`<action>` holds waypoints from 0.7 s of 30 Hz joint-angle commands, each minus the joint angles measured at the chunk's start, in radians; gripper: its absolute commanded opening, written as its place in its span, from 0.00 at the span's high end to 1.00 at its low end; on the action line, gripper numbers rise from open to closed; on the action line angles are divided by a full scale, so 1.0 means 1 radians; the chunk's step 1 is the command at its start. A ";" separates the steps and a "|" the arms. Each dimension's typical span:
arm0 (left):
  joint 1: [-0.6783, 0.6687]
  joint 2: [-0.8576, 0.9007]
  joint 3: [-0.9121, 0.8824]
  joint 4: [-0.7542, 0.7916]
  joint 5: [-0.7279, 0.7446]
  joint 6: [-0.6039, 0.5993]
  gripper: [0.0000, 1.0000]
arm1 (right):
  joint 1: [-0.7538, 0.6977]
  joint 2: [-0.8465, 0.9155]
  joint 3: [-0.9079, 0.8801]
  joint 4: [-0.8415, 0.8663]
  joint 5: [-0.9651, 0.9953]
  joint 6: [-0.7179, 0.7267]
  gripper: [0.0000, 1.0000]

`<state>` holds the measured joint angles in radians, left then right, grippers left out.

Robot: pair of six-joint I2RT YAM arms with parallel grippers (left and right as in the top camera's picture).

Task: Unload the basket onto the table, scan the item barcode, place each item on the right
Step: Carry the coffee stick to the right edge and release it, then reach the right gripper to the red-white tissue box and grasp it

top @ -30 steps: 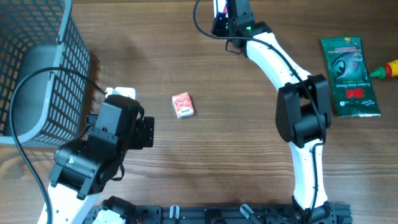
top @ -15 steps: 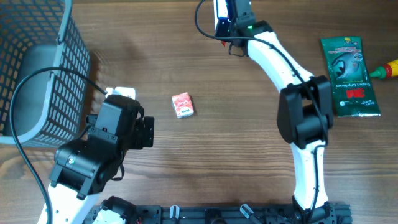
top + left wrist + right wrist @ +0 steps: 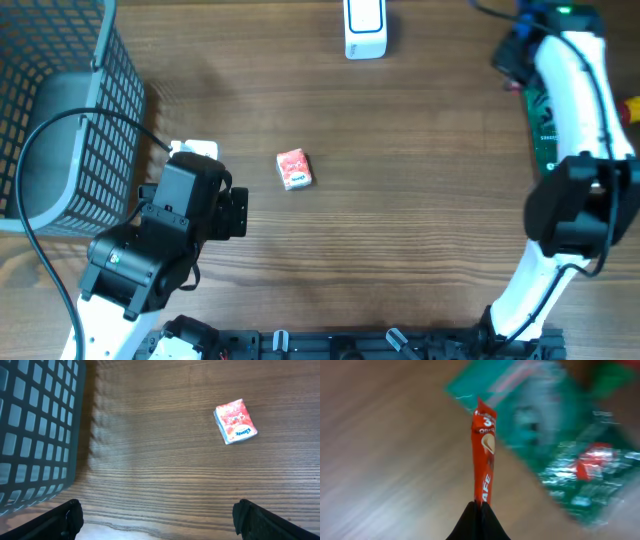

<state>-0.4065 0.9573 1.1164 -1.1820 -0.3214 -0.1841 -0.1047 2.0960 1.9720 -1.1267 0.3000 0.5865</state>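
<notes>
A thin red sachet [image 3: 483, 455] with white letters sticks up from my right gripper [image 3: 481, 506], whose jaws are shut on its lower end. The right wrist view is blurred, and a green packet [image 3: 560, 460] lies on the table behind the sachet. Overhead, the right gripper [image 3: 508, 58] hangs at the far right, beside that green packet [image 3: 538, 125]. The white barcode scanner [image 3: 364, 28] stands at the top centre, well left of it. My left gripper [image 3: 160, 516] is open over bare wood, holding nothing; its fingertips [image 3: 71, 514] show in the bottom corners.
A small red tissue pack [image 3: 294, 168] lies mid-table, right of the left gripper [image 3: 232, 212]. A grey-blue plastic basket [image 3: 60, 110] fills the left side. A small white object [image 3: 196, 149] sits by the left arm. A yellow-and-red item [image 3: 630, 106] shows at the right edge.
The right arm has swung fast from over the scanner at top centre to the far right, above the green packet. The scanner now shows in full. The left arm has not moved.
</notes>
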 commanded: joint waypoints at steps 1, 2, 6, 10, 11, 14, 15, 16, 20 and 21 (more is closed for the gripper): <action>-0.001 -0.002 0.000 0.003 -0.009 0.012 0.00 | -0.116 -0.003 -0.043 -0.039 0.196 0.096 0.95; -0.001 -0.002 0.000 0.003 -0.009 0.012 0.00 | -0.147 -0.003 -0.058 -0.038 0.199 0.124 0.95; -0.001 -0.002 0.000 0.003 -0.009 0.012 0.00 | -0.296 -0.003 -0.179 0.081 0.198 0.157 0.96; -0.001 -0.002 0.000 0.003 -0.009 0.012 0.00 | -0.397 -0.003 -0.323 0.257 0.198 0.149 0.96; -0.001 -0.002 0.000 0.003 -0.009 0.012 0.00 | -0.417 -0.003 -0.356 0.301 0.198 0.136 0.96; -0.001 -0.002 0.000 0.003 -0.009 0.012 0.00 | -0.462 -0.003 -0.407 0.356 0.165 0.119 0.81; -0.001 -0.002 0.000 0.003 -0.009 0.012 0.00 | -0.468 -0.003 -0.407 0.358 0.122 0.121 0.75; -0.001 -0.002 0.000 0.003 -0.009 0.012 0.00 | -0.472 -0.005 -0.405 0.363 0.071 0.117 0.62; -0.001 -0.002 0.000 0.003 -0.009 0.012 0.00 | -0.465 -0.008 -0.346 0.348 -0.190 -0.002 0.00; -0.001 -0.002 0.000 0.003 -0.009 0.012 0.00 | -0.461 -0.008 -0.329 0.326 -0.251 -0.010 0.00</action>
<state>-0.4068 0.9573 1.1164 -1.1816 -0.3214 -0.1841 -0.5816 2.0960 1.5791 -0.7773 0.2676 0.6472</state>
